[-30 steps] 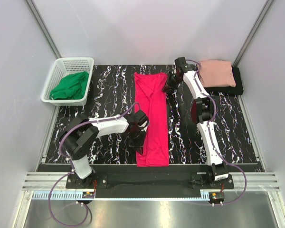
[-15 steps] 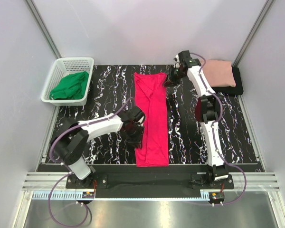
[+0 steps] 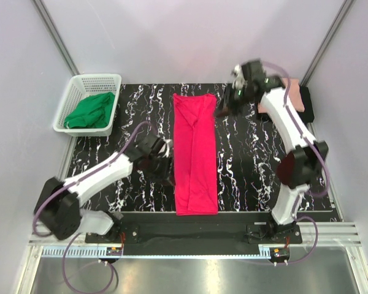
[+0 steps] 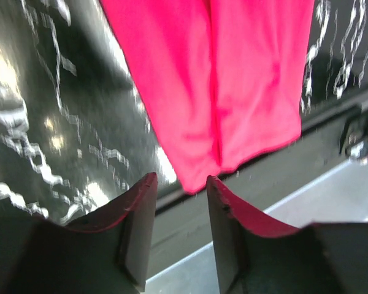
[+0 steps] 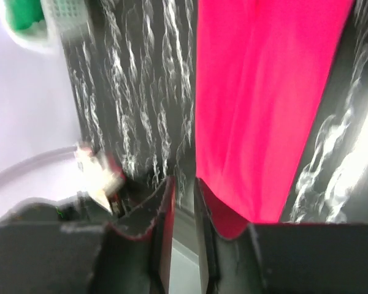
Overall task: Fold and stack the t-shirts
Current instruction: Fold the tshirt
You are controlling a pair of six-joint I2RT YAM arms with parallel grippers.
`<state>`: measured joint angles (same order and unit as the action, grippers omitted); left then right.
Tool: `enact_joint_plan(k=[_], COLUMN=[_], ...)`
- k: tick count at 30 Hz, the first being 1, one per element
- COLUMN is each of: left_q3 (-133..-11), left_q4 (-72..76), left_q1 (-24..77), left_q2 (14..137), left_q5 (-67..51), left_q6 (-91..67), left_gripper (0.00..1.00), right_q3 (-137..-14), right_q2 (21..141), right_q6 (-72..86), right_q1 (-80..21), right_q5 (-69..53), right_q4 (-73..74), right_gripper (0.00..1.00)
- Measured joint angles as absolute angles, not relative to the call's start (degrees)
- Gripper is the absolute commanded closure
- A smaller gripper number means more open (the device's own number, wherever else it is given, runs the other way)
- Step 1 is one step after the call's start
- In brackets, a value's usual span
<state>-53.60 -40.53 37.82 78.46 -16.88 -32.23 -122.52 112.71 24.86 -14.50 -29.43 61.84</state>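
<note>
OK: crimson-pink t-shirt (image 3: 195,156) lies as a long folded strip; left gripper (image 4: 180,188) spread, empty, beside it — right gripper (image 5: 183,195) narrowly parted, gripping nothing, near its far corner.

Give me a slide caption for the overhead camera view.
Crimson-pink t-shirt lies folded into a long strip, left end effector and right end effector alongside.

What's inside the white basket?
A crumpled green cloth lies in the basket, covering most of its floor. Anything beneath the cloth is hidden.
</note>
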Motion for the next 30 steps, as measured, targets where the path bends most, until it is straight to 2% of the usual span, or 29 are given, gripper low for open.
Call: enact_joint_plan(k=[3,8,13,16,23,30], left_q3=[-49.06,-45.36,-44.95,-43.9,-42.37,-37.89], left_q4=[-41.12,-42.83,-43.44,-44.03,-43.97,-42.26], left_q1=[36.58,30.94,30.35,30.37,30.41,31.57], left_q2=[72.29,62.54,60.16,59.94,58.28,53.1], left_q5=[-18.92,-21.65,-23.68,-23.73,-24.08,-25.56], left_q6=[-32.18,-31.55,-31.42,-32.75,-38.06,-41.5], left_gripper=[0.52,0.49,0.49,0.46,0.36,0.35], right_q3=[-97.36,-74.98,-64.66,-58.61,-52.93,-46.63], right_q2=[98.35,77.71,62.19,57.45,55.81,52.51], right_q6=[29.91,37.82,41.98,43.44,44.27,42.92], right_q1=[-17.61,-18.09,-18.55,-18.65,-18.74,-18.74], right_q5=[-29.65,-30.2,-30.98,-31.53,-32.69,-33.12], right_q4=[57.17,54.76,54.0,54.19,54.54,54.78], right_gripper=[0.72,0.74,0.73,0.72,0.7,0.7])
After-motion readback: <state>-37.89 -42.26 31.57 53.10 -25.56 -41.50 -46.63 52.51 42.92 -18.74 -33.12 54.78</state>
